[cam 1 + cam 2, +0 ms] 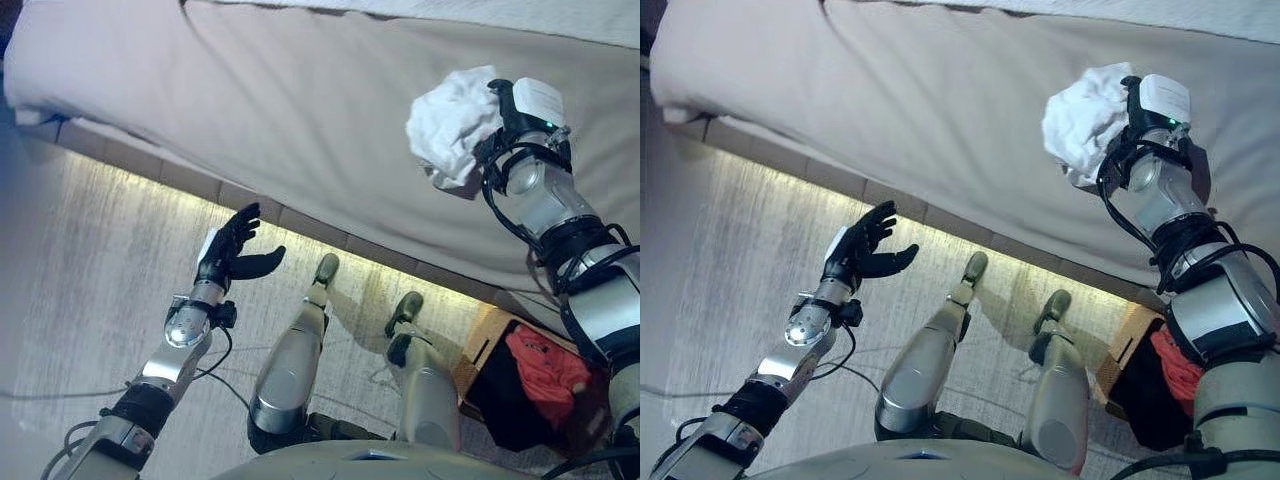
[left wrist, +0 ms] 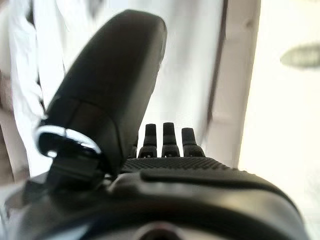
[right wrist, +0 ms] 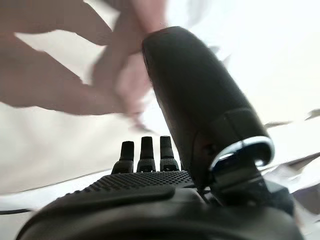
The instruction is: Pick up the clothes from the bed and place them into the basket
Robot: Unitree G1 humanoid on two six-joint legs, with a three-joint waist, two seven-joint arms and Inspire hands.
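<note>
A crumpled white cloth (image 1: 452,122) lies bunched on the beige bed (image 1: 300,110) at the right. My right hand (image 1: 522,112) is right beside it, fingers toward the cloth. In the right wrist view the thumb (image 3: 190,95) and fingers (image 3: 146,150) stand straight with the pale cloth (image 3: 165,35) just past them, not closed on it. My left hand (image 1: 232,248) is open and empty above the floor beside the bed; its thumb (image 2: 115,85) also shows in the left wrist view. The basket (image 1: 478,345) stands on the floor at the lower right with a red garment (image 1: 545,372) inside.
The bed's edge runs diagonally from the upper left to the lower right, with a lit strip under it (image 1: 150,190). Grey floor (image 1: 80,300) lies on the left. The basket sits close against the bed's side, under my right arm.
</note>
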